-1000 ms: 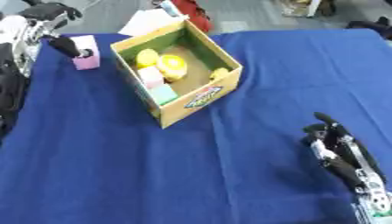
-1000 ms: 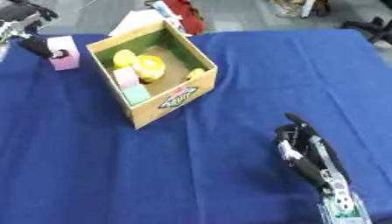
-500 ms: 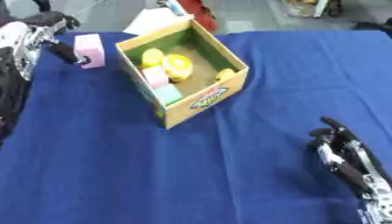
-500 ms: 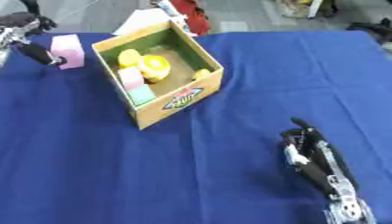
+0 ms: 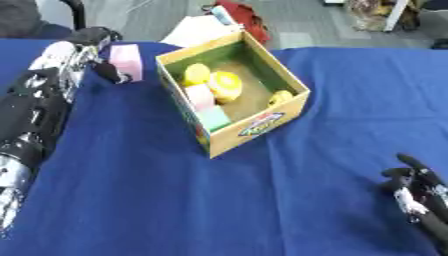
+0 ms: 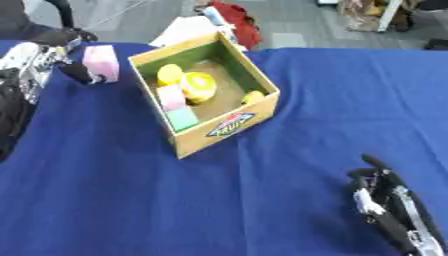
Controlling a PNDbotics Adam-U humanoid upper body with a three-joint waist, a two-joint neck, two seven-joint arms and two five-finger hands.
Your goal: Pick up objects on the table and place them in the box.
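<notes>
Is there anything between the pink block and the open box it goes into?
Nothing visible. The pink block, at the left robot hand, stands just outside the box, with only the box's left wall between it and the inside.

left hand (image 5: 87, 47): far left, fingers curled | right hand (image 6: 381, 192): lower right, fingers relaxed, idle
</notes>
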